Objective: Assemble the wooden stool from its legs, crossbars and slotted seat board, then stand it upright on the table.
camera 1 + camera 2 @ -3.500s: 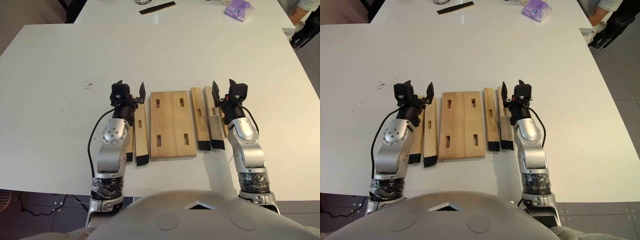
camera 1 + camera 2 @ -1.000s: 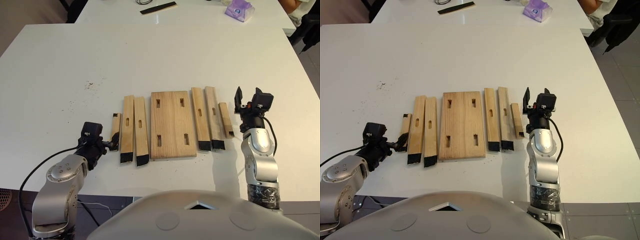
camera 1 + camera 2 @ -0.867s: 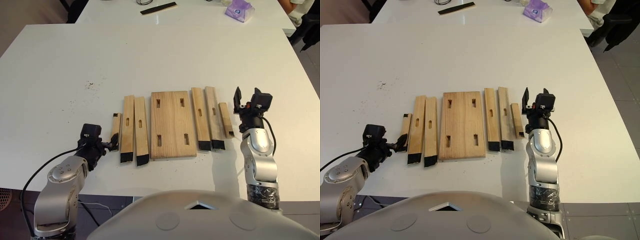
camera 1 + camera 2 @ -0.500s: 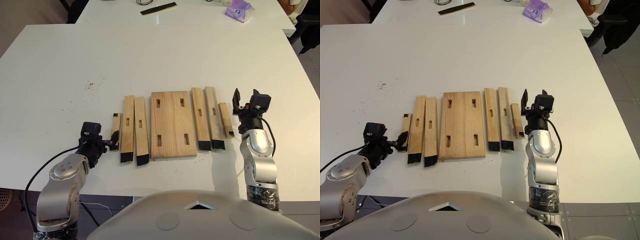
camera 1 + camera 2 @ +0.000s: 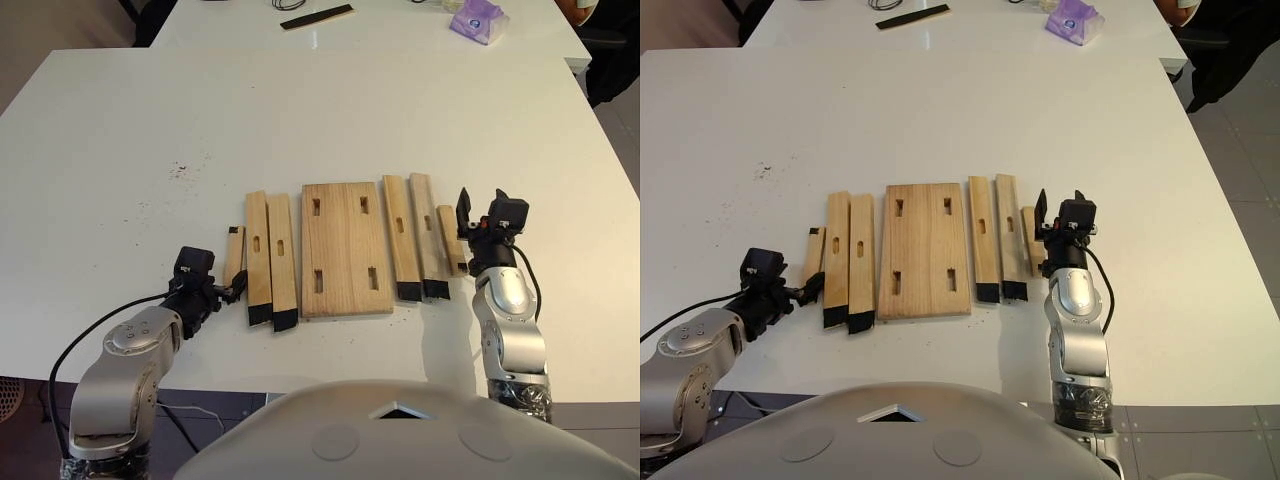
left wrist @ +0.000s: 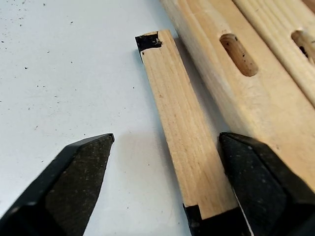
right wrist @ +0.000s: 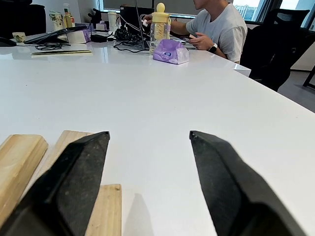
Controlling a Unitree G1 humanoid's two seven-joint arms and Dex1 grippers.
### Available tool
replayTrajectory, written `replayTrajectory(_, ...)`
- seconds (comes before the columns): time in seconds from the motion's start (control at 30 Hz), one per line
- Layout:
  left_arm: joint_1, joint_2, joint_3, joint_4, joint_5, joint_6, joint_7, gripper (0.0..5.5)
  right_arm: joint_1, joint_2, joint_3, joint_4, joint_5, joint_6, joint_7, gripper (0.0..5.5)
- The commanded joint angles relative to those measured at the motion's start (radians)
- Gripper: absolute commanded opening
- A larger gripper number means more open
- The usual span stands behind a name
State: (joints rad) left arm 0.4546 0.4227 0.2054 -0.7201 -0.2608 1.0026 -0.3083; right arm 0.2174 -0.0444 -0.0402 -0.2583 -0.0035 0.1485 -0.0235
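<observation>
The seat board [image 5: 345, 249] is lying flat on the desk [image 5: 330, 120] between the legs [image 5: 401, 235]. The left jaws are straddling, spread, the left crossbar's [image 5: 234, 258] near end. The right jaws are hovering spread beside the right crossbar [image 5: 451, 240].

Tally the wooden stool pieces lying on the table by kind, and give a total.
Slotted seat board: 1
Long legs: 4
Short crossbars: 2
Total: 7
</observation>
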Motion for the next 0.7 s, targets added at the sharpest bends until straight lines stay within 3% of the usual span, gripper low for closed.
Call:
replayTrajectory(0.03,0.032,-0.035,0.073,0.156,0.01,-0.004,0.032,3.24,-0.012,0.0,0.002,0.008,-0.008,-0.004,-0.001,3.02)
replayTrajectory(0.13,0.031,-0.039,0.12,0.234,0.002,-0.011,0.037,2.74,-0.01,0.002,0.001,0.003,-0.007,-0.005,-0.002,3.02)
replayTrajectory(0.47,0.009,-0.046,0.078,0.274,-0.029,-0.129,-0.008,1.37,-0.036,-0.007,-0.012,0.009,0.0,0.002,0.005,3.02)
replayTrajectory(0.7,-0.258,-0.106,0.16,0.196,-0.085,-0.394,0.032,1.31,-0.123,-0.147,-0.081,0.006,0.049,-0.017,0.138,3.02)
